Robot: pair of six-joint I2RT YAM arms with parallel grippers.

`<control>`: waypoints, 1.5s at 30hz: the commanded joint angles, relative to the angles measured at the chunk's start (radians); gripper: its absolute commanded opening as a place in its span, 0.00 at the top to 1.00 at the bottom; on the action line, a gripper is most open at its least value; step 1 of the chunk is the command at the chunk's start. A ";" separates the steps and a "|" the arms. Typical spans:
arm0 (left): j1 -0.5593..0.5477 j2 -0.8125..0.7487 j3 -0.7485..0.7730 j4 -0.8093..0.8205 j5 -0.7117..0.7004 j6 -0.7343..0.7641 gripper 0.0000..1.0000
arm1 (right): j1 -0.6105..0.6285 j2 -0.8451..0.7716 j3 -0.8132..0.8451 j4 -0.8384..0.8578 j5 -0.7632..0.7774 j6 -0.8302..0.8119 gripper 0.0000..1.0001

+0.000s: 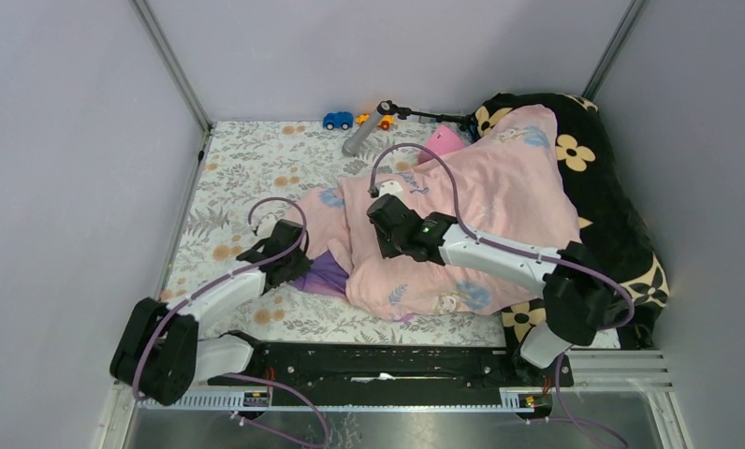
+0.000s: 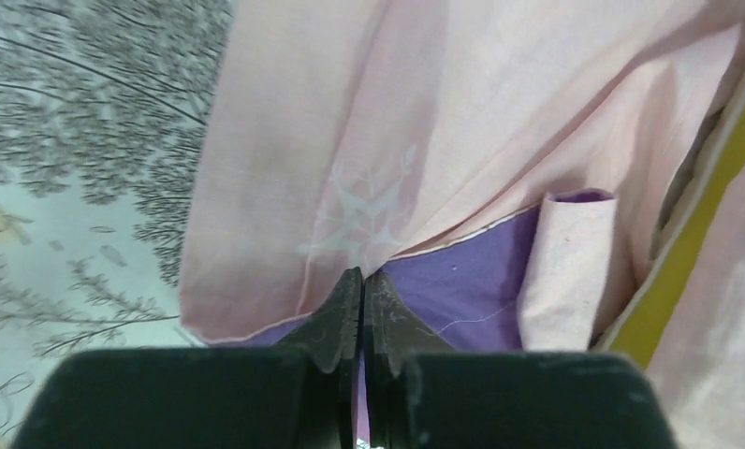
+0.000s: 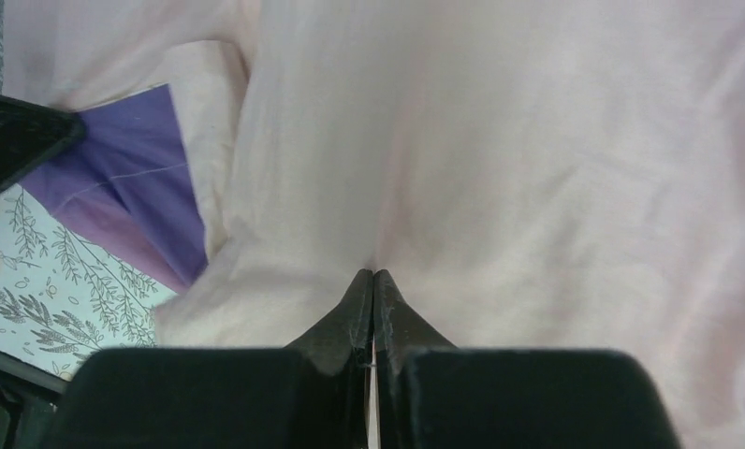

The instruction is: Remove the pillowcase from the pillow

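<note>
The pale pink pillowcase covers part of the pillow and lies on the floral sheet, its open end with the purple inner patch at the near left. My left gripper is shut on the pillowcase's open edge, right at the purple patch. My right gripper is shut, pinching a fold of the pink fabric on top of the case. The pillow shows widely at the right, out of the case. Only its yellow edge trim shows in the left wrist view. The purple patch also shows in the right wrist view.
The black pillow with tan flowers lies partly under the pink case at the right. At the back stand a blue toy car, a small orange toy, a grey cylinder and a pink object. Grey walls enclose the floral sheet.
</note>
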 commanded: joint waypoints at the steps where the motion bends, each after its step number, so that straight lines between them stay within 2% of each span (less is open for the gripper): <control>1: 0.026 -0.148 -0.008 -0.095 -0.181 -0.066 1.00 | -0.056 -0.144 -0.042 0.022 0.101 -0.020 1.00; 7: 0.027 -0.318 0.017 -0.243 -0.352 -0.112 1.00 | -0.188 -0.356 -0.178 0.092 0.168 0.033 1.00; 11: 0.027 -0.380 0.037 -0.315 -0.437 -0.136 1.00 | -0.216 -0.428 -0.211 0.093 0.200 0.020 1.00; 12: 0.027 -0.389 0.041 -0.323 -0.454 -0.130 0.97 | -0.217 -0.431 -0.207 0.087 0.198 0.014 1.00; 14: 0.027 -0.399 0.054 -0.336 -0.472 -0.117 0.81 | -0.216 -0.428 -0.203 0.082 0.162 0.004 1.00; 15: 0.027 -0.402 0.059 -0.326 -0.469 -0.099 0.60 | -0.217 -0.424 -0.200 0.085 0.122 -0.006 1.00; 16: 0.027 -0.400 0.068 -0.307 -0.452 -0.066 0.42 | -0.217 -0.419 -0.199 0.103 0.046 -0.031 0.94; 17: 0.027 -0.395 0.075 -0.289 -0.431 -0.033 0.30 | -0.217 -0.413 -0.200 0.128 -0.060 -0.071 0.79; 18: 0.027 -0.385 0.084 -0.271 -0.402 -0.004 0.20 | -0.217 -0.401 -0.196 0.138 -0.146 -0.080 0.56; 19: 0.027 -0.375 0.091 -0.242 -0.363 0.041 0.17 | -0.215 -0.376 -0.179 0.131 -0.200 -0.070 0.44; 22: 0.027 -0.359 0.094 -0.137 -0.213 0.170 0.15 | -0.170 -0.244 -0.060 0.053 -0.239 -0.055 0.31; 24: 0.027 -0.370 0.060 -0.049 -0.117 0.214 0.15 | -0.111 -0.170 -0.004 0.034 -0.194 -0.062 0.18; 26: 0.028 -0.386 0.017 0.037 -0.044 0.216 0.14 | -0.065 -0.112 0.038 0.034 -0.175 -0.056 0.09; 31: 0.029 -0.373 -0.037 0.113 0.019 0.179 0.14 | -0.009 0.015 0.113 0.032 -0.098 -0.031 0.06; 34: 0.035 -0.336 -0.038 0.123 0.051 0.179 0.15 | 0.000 0.092 0.150 0.000 -0.048 -0.042 0.10; 35: 0.037 -0.326 -0.040 0.127 0.060 0.179 0.15 | 0.001 0.113 0.158 -0.011 -0.044 -0.044 0.15; 36: 0.039 -0.317 -0.042 0.135 0.071 0.179 0.15 | 0.000 0.125 0.158 -0.015 -0.046 -0.045 0.25; 37: 0.044 -0.310 -0.044 0.140 0.080 0.178 0.15 | 0.000 0.129 0.154 -0.015 -0.051 -0.042 0.39; 39: 0.051 -0.304 -0.052 0.158 0.100 0.176 0.16 | 0.001 0.111 0.130 0.007 -0.053 -0.032 0.77; 40: 0.055 -0.304 -0.058 0.171 0.114 0.177 0.16 | 0.001 0.090 0.109 0.033 -0.053 -0.027 0.90; 41: 0.057 -0.305 -0.063 0.187 0.131 0.179 0.17 | 0.000 0.068 0.086 0.059 -0.048 -0.025 0.98; 45: 0.063 -0.307 -0.075 0.256 0.219 0.203 0.18 | -0.001 -0.048 -0.016 0.131 -0.008 -0.006 1.00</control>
